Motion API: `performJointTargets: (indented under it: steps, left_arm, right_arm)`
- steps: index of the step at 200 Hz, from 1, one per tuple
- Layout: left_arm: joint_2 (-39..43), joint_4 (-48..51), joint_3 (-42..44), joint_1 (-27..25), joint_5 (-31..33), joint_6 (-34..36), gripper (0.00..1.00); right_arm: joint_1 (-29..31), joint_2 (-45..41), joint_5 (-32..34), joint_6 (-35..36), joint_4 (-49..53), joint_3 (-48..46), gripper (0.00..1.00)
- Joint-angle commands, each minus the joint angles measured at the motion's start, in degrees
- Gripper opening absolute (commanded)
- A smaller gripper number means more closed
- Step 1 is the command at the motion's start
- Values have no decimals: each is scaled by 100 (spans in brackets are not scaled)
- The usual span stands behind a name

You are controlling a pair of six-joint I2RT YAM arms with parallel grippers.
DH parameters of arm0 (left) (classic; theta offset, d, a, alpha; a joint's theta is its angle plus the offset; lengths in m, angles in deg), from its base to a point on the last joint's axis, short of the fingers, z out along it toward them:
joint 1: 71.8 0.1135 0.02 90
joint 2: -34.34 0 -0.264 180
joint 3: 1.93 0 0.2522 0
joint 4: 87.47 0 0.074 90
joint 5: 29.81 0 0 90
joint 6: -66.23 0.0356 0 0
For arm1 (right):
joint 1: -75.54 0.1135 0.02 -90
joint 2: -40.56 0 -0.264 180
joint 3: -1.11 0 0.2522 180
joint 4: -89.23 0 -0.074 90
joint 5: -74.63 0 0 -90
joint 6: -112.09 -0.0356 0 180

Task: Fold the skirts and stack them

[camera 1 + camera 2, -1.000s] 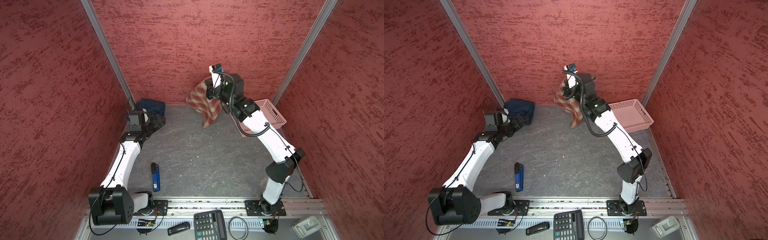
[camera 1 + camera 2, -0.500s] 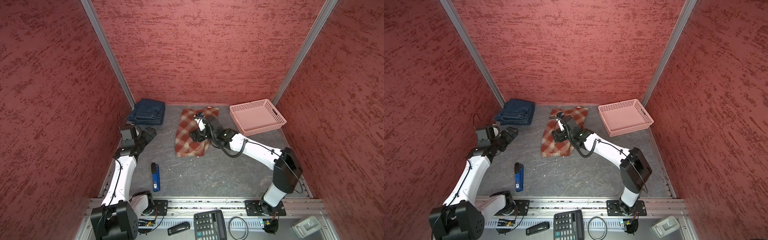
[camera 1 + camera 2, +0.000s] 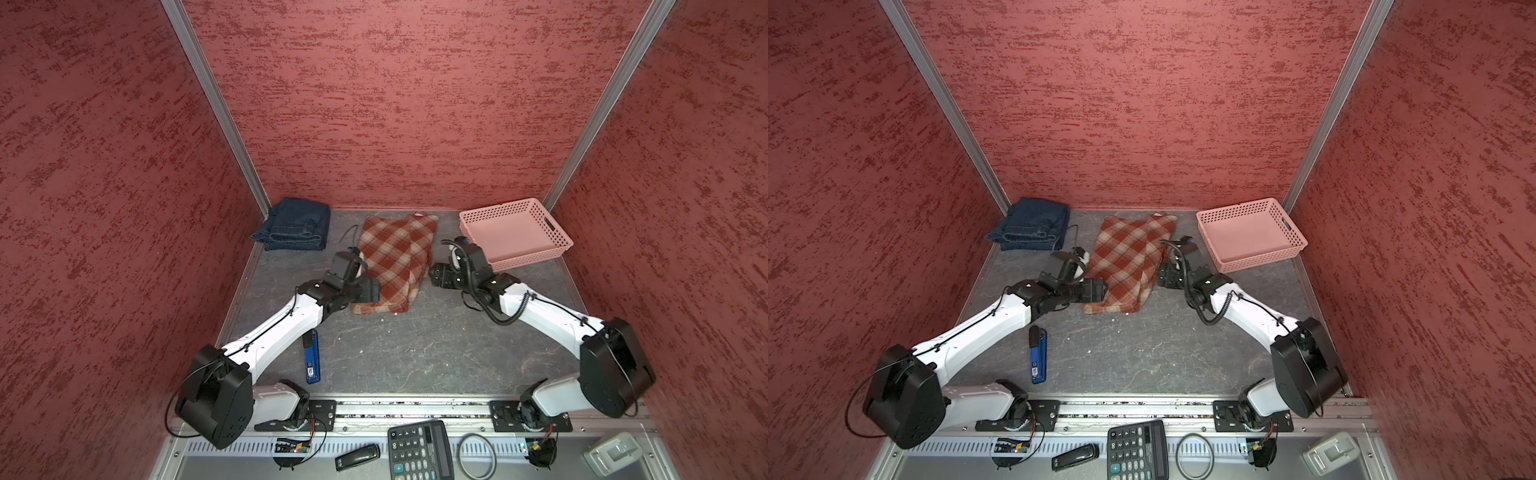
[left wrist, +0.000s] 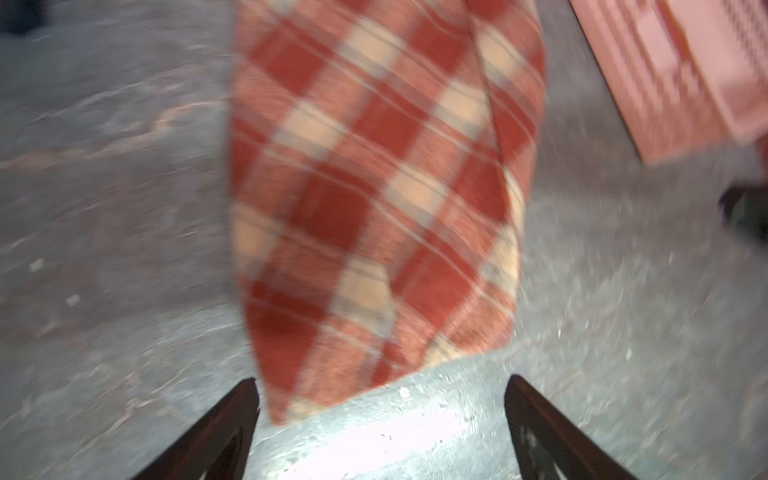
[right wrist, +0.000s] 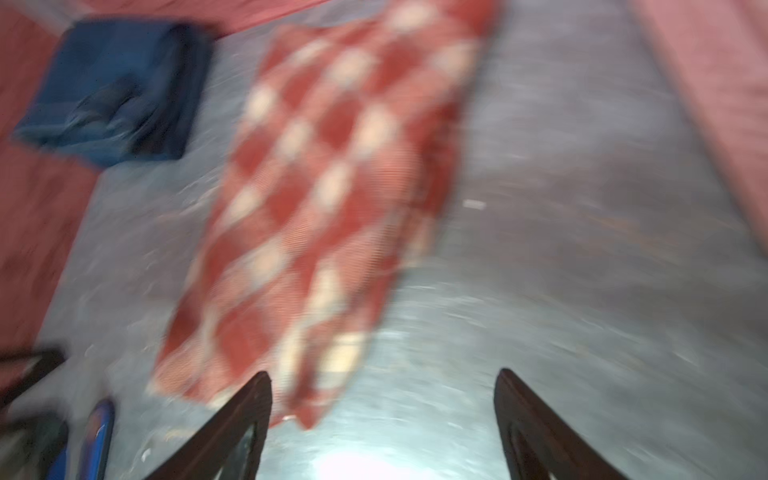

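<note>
You've got the plaid skirt (image 3: 395,266) lying flat on the table (image 3: 415,353), at 12 o'clock from table ctr in both top views. Its long axis runs roughly 12-to-6 and its far end is near the back wall. A fold line runs lengthwise along its 3 o'clock side.

The denim pile (image 3: 297,226) sits folded in the 10 o'clock corner, apart from the plaid; can't tell how many pcs are in it. The pink basket (image 3: 515,257) is at 2 o'clock.

Your L gripper (image 3: 372,289) is at the skirt's 8 o'clock edge, well above the table. L wrist view shows its jaws spread wide w/ nothing clamped, and the skirt's near corner just beside one finger (image 4: 224,432); can't tell if they touch.

Your R gripper (image 3: 434,275) is just beside the skirt's 4 o'clock edge, jaws also wide and holding nothing. R wrist view is blurred.

A blue gadget (image 3: 311,357) lies at 8 o'clock, near the L arm.
</note>
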Motion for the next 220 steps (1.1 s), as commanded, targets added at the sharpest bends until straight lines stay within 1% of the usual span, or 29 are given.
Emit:
performJointTargets:
  steps: [1,20,32,41,54,69,85,102,111,118,129,139,156,173,203,220]
  left_arm:
    - [-516,135,-376,-650,894,837,92]
    - [-1280,352,-877,-1328,1411,1148,91]
    - [-1783,579,-1241,-1556,1635,1263,90]
    - [-2124,707,-1474,-1700,1830,1320,87]
    - [-2532,893,-1788,-1797,2007,1320,83]
    - [-2897,1057,-2061,-1765,2074,1253,75]
    - [-3106,1045,-2199,-1752,2223,1212,66]
    - [-3142,884,-2230,-1609,2051,1155,53]
    - [-3116,817,-2264,-1552,1995,1110,42]
    - [-3077,746,-2277,-1494,1956,1080,35]
    - [-2983,681,-2322,-1397,1840,1015,30]
    - [-2893,643,-2350,-1302,1683,943,22]
    - [-2726,519,-2325,-1126,1327,820,14]
    - [-2572,446,-2246,-953,1117,668,0]
    - [-2048,233,-1919,-589,706,370,0]
    - [-1659,114,-1716,-344,597,157,0]
  right_arm:
    - [-457,-757,-106,-734,-265,-158,84]
    - [-826,-1080,-232,-974,-324,-462,83]
    - [-1046,-1207,-411,-1084,-403,-619,83]
    - [-1190,-1256,-547,-1139,-445,-703,83]
    - [-1329,-1315,-704,-1183,-503,-810,82]
    - [-1397,-1390,-764,-1178,-511,-863,82]
    - [-1419,-1435,-774,-1135,-479,-862,82]
    - [-1413,-1453,-772,-1080,-442,-847,82]
    - [-1416,-1448,-787,-1033,-464,-840,81]
    - [-1420,-1429,-805,-991,-460,-829,81]
    - [-1402,-1356,-901,-820,-490,-795,81]
    - [-1366,-1216,-970,-675,-446,-720,81]
    - [-1180,-905,-1045,-418,-374,-561,81]
    - [-898,-618,-1124,-467,-441,-491,81]
    - [-145,-88,-1073,-844,-684,-450,80]
    - [212,244,-1130,-1090,-905,-476,79]
